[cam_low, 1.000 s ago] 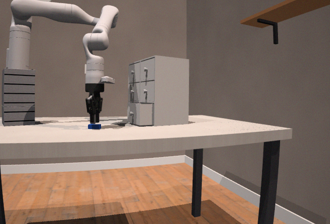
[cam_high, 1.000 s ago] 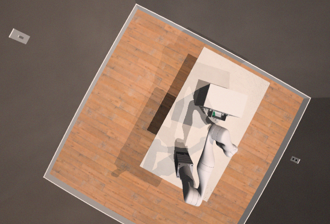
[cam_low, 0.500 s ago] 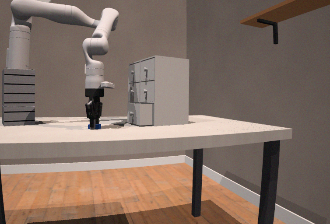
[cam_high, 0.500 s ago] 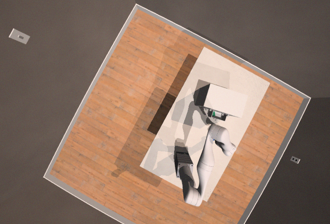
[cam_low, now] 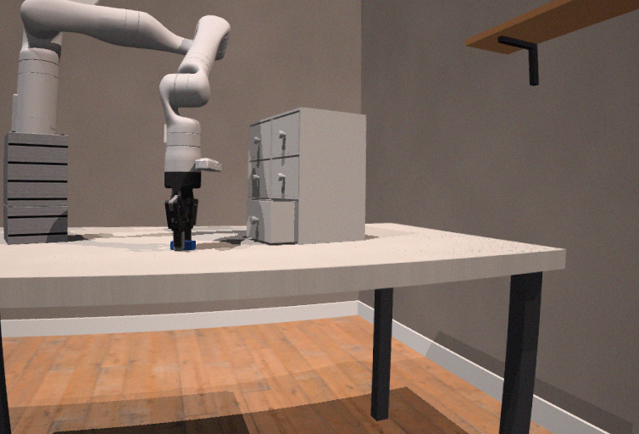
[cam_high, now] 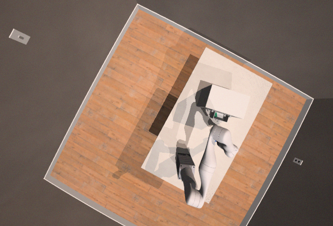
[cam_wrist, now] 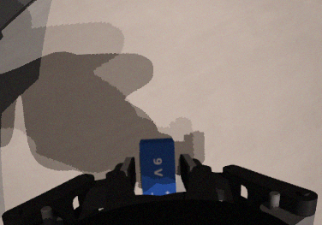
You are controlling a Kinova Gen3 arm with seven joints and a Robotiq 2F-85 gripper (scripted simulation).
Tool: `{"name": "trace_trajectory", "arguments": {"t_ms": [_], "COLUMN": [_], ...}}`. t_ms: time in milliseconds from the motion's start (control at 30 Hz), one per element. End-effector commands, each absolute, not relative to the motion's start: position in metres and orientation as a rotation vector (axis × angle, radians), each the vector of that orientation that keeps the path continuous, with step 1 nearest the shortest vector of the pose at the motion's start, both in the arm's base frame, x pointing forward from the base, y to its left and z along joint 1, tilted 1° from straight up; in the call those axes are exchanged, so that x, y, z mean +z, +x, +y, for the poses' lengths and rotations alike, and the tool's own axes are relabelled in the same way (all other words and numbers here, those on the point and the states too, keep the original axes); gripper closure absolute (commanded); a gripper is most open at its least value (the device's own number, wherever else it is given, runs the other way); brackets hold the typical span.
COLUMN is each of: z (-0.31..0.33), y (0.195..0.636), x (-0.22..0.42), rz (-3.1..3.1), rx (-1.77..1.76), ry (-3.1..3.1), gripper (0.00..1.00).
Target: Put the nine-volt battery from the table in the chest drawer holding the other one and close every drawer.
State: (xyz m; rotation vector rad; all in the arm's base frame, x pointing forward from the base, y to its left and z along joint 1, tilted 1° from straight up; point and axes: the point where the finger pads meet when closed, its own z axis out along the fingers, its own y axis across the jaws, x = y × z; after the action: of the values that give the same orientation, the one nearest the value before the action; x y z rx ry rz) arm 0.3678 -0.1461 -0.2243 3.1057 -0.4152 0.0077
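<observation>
Where the white table comes nearest in the exterior view, only its pale front edge and dark legs are seen. A little further in, the blue nine-volt battery lies flat on the table top, its "9V" mark readable in the wrist view. The gripper is lowered straight down over it, with the tips at table level. The fingers are set partly spread, one on each long side of the battery. A thin gap is seen on both sides, so the battery is straddled rather than pinched.

Beyond the gripper, toward the right, the small white chest stands upright on the table, near the battery but apart from it. Five of the six drawer fronts with small handles are shown, in two columns. One drawer of the bottom row is drawn partly out. From the top view its open tray is seen below the chest's front, with a small green object inside; the rest of its contents cannot be made out.

At the far left end of the table, the arm is carried on a grey ribbed pedestal. On the right wall, a wooden shelf is fixed on a black bracket.
</observation>
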Motion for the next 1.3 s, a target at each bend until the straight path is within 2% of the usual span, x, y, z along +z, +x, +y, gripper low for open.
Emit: {"name": "trace_trajectory", "arguments": {"t_ms": [0, 33, 67, 867, 1267], "z": [-0.146, -0.146, -0.146, -0.146, -0.146], "y": [0.368, 0.368, 0.368, 0.368, 0.368], "x": [-0.224, -0.224, -0.224, -0.222, -0.169], "rz": [-0.415, -0.415, -0.415, -0.415, -0.415], "rx": [0.01, 0.01, 0.01, 0.01, 0.01], "ry": [3.106, 3.106, 3.106, 3.106, 3.106], "gripper": [0.58, 0.58, 0.77, 0.77, 0.77]}}
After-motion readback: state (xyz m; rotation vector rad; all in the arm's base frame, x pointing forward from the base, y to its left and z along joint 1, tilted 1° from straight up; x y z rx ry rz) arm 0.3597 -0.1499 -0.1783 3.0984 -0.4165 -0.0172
